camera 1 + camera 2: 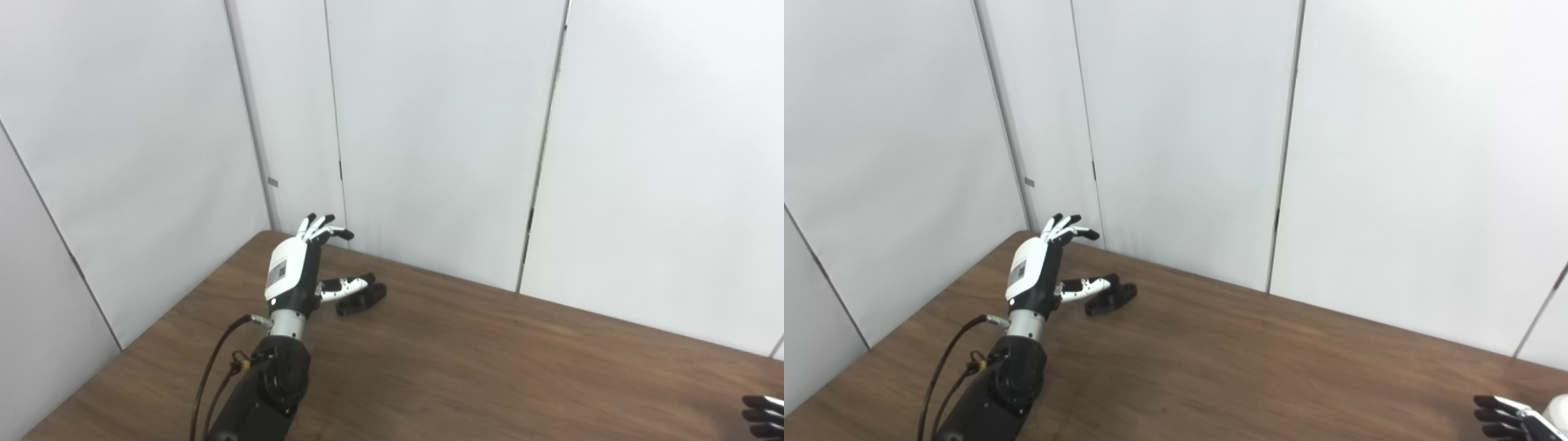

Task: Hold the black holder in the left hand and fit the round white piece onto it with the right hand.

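Left hand: white-and-black robot left hand [294,275] near the far left corner of the worktop, raised, fingers [318,226] close together and pointing up, holding nothing; thumb [346,285] sticks out right, just over the holder.
Holder: small black plastic holder [362,300] lying flat on the brown wood-grain worktop [490,361], just right of the left hand, near the far edge; thumb contact unclear.
Right hand: dark fingertips of the right hand [1507,416] at the near right corner, mostly cut off by the picture edge; grip cannot be told.
White piece: rounded white shape [1559,409] at the right edge beside the right hand, too cropped to identify.
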`<act>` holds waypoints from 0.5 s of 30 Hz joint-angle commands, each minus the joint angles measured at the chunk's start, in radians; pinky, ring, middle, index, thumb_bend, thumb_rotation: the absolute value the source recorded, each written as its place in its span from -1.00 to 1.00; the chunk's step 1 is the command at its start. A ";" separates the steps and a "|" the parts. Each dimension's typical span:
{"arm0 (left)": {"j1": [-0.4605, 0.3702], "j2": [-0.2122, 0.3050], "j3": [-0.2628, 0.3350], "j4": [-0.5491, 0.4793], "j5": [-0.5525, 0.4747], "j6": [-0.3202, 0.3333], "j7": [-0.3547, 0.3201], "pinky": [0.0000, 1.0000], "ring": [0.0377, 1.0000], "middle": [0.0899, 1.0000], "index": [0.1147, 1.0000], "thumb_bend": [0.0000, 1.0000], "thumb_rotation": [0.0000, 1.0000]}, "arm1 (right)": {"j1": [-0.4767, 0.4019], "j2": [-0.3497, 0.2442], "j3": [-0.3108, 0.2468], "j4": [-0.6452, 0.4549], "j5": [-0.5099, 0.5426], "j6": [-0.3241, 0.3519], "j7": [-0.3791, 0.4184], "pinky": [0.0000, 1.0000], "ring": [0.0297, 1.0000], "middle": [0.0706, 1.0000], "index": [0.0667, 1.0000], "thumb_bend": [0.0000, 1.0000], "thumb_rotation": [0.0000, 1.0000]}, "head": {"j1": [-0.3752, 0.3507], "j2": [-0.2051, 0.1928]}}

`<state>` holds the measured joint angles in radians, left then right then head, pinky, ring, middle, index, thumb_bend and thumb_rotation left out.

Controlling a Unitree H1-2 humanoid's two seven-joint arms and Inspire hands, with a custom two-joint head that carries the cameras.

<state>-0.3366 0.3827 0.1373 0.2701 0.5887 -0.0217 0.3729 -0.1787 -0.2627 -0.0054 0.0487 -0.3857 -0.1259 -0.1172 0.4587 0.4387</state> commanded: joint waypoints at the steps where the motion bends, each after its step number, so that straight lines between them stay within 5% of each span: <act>1: -0.050 0.039 -0.002 -0.006 0.018 0.011 0.021 0.78 1.00 0.83 0.29 0.87 -0.48 | -0.023 -0.016 -0.012 -0.044 -0.004 0.003 -0.002 0.13 0.22 0.27 0.32 0.22 -1.00 | 0.000 0.001; 15: -0.063 0.062 -0.071 0.057 0.044 0.105 0.014 0.92 1.00 0.97 0.34 1.00 -0.19 | -0.024 -0.016 -0.023 -0.070 0.004 0.029 0.020 0.10 0.20 0.26 0.31 0.23 -1.00 | 0.002 0.015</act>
<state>-0.3521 0.4093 0.0653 0.3385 0.6181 0.0779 0.3734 -0.1782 -0.2627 -0.0157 0.0116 -0.3838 -0.0867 -0.0912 0.4617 0.4525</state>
